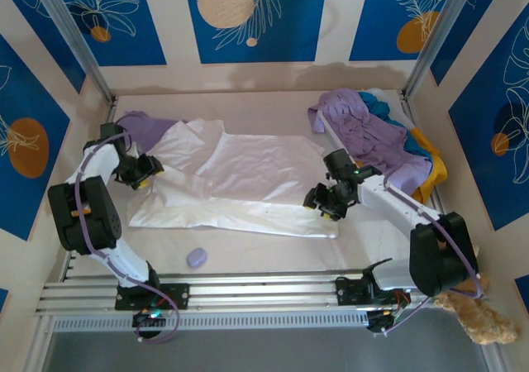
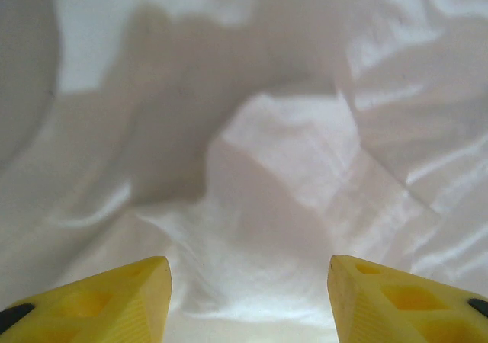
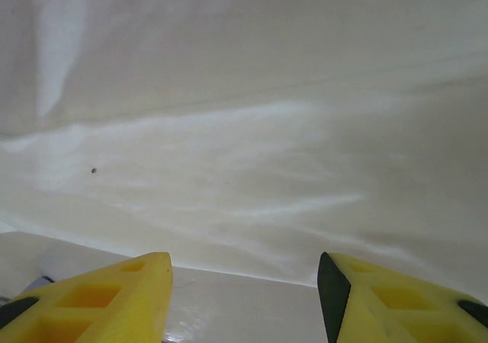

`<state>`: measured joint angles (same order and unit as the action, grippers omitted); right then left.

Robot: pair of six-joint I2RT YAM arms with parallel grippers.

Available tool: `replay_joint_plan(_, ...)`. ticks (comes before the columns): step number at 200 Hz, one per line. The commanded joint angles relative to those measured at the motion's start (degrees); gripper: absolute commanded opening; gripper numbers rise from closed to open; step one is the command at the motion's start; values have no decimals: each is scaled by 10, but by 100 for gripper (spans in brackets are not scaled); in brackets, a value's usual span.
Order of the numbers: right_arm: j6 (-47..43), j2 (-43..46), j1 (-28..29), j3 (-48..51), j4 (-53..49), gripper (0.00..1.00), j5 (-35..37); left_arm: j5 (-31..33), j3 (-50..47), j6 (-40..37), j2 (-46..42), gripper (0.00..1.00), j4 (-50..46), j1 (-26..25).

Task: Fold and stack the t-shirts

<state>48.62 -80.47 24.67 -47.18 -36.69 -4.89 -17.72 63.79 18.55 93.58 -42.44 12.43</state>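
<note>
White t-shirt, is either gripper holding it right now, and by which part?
Nothing is held. Left gripper and right gripper are both open, fingers empty, at the white t-shirt.

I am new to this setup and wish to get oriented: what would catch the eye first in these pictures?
A large white t-shirt lies spread across the middle of the table. A crumpled heap of lavender, teal and yellow shirts sits in the far right corner. The yellow left fingers and right fingers stand open at the white cloth's left and right edges.

On the pale table (image 1: 273, 255) lie a spread white t-shirt (image 1: 248, 182), a lavender blob (image 1: 197, 257) — and heaped shirts (image 1: 372, 132) far right.
</note>
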Motion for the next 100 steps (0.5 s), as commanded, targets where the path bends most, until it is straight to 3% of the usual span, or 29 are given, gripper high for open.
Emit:
replay_joint_plan(1,46,-42,21,-5,52,55,-40,-25,-57,21,-13,59,11,-16)
replay_joint_plan(58,65,-102,41,19,80,55,-48,-12,-146,39,-20,68,39,-29)
replay_joint_plan(100,85,-98,43,41,28,55,-29,22,-183,48,-52,71,26,-29)
